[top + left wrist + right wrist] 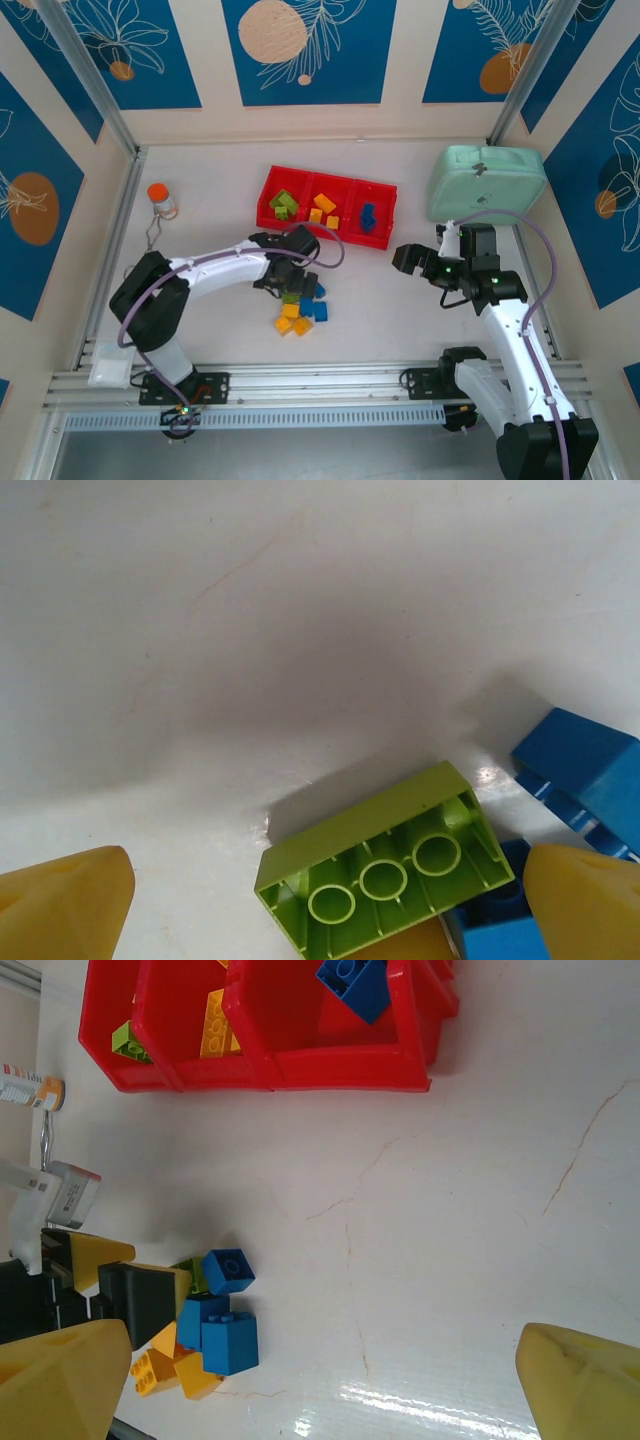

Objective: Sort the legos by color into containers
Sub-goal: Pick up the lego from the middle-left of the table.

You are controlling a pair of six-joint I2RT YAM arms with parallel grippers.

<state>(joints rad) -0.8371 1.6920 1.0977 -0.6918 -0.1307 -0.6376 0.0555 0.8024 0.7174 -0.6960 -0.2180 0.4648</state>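
Left wrist view: the wide-open left gripper (325,905) brackets a green lego (365,835), lower centre, likely light, rigid, slick; pinch its long flat sides.

We look down on a pale, off-white surface (390,320) boxed in on three sides by cream walls (210,60); these are hung with deep blue panels (330,70) that carry thin white leaf drawings and round peach and orange discs (272,32), and slanting aluminium posts (90,75) stand at the two far corners. Along the near edge we see grooved aluminium rails (320,385) running across the width. From the right wrist view we find thin brownish hairline cracks (350,1220) wandering over the glossy surface, and a bright streak of reflected light (400,1405) low in the picture
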